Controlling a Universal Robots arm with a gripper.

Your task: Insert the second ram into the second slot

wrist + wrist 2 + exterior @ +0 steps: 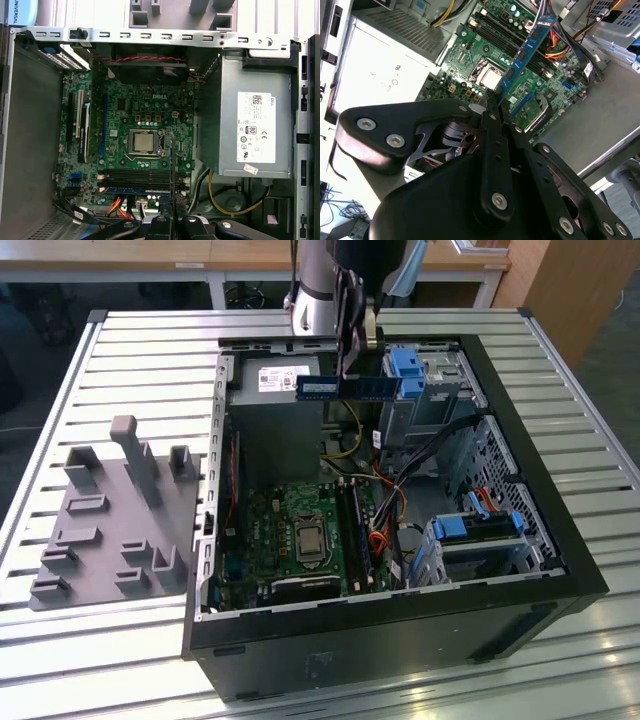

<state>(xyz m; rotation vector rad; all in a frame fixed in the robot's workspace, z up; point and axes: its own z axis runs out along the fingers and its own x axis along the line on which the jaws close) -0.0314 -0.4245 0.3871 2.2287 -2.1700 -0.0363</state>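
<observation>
My gripper [350,373] hangs over the back part of the open computer case [520,490], shut on the second ram [345,387], a thin blue stick held level above the case. In the second wrist view the fingers [490,112] pinch the middle of the blue ram [525,52], which reaches out over the motherboard [470,65]. In the first wrist view the ram [172,165] shows edge-on as a thin line above the long dark memory slots [135,175]. Beside those slots, another blue stick [135,190] sits seated in a slot. I cannot tell which one is the second slot.
A grey power supply [275,390] lies to one side of the held stick. Blue-handled drive cages [475,530] and loose cables [420,450] fill the case on the exterior view's right. The processor socket [307,540] is beside the slots. A grey fixture with pegs [115,525] lies left of the case.
</observation>
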